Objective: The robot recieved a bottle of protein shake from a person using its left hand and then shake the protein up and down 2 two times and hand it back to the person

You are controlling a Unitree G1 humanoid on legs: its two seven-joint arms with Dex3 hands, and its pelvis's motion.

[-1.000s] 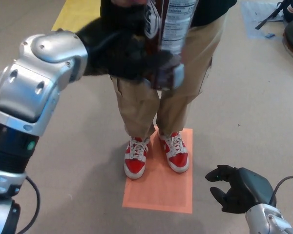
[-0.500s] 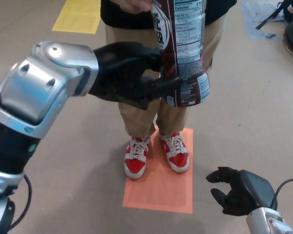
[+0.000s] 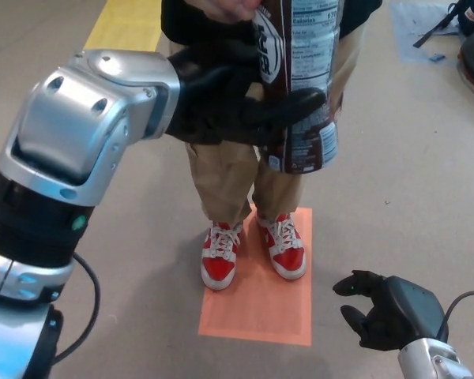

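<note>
Two hands in your head view. Left hand (image 3: 237,110) is raised at the top of the frame, black fingers (image 3: 296,105) wrapped across the front of the bottle (image 3: 300,87) and clamped on its lower half. Silver forearm (image 3: 87,134) comes in from lower left and fills much of that side.

Bottle sits upright, dark brown label, nutrition panel facing you, base hanging below the fingers. Its top runs out of frame. A person's hand (image 3: 225,9) shows at the top edge just beside the bottle's upper part; you can't tell from here whether it touches the bottle.

Right hand (image 3: 379,304) is low at bottom right, well apart from the bottle. Fingers are loosely curled and spread, holding nothing.

Person stands straight ahead of you: dark top, tan trousers (image 3: 245,181), red and white shoes (image 3: 253,249). Both shoes rest on an orange mat (image 3: 261,312) on the grey floor (image 3: 403,205), heels near its far edge. Bottle hangs in front of the trousers, above the shoes in the picture.

Yellow floor marking (image 3: 126,24) at top left, behind the forearm. Some blue sheet (image 3: 419,28) and dark gear (image 3: 470,39) at top right, too cropped to identify.
</note>
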